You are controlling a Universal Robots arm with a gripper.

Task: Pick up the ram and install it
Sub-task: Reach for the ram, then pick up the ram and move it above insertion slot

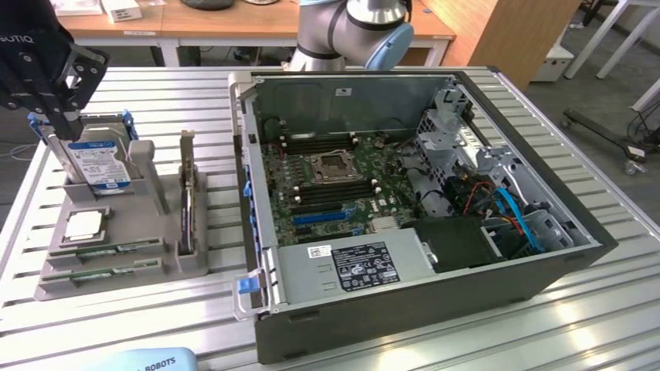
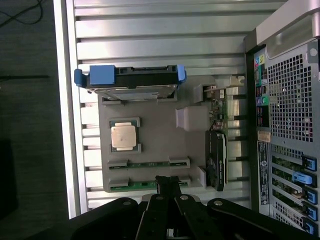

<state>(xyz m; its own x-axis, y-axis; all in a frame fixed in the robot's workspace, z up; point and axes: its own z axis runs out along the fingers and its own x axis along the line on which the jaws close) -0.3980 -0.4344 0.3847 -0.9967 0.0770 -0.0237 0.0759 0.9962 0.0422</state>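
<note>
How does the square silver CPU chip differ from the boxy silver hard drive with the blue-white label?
The square silver CPU chip lies flat; the boxy silver hard drive stands on edge in its slot. The chip is small and thin; the hard drive is clearly larger and thicker. The hard drive has blue side rails and a label; the chip has neither. Both sit in the grey holder.
</note>
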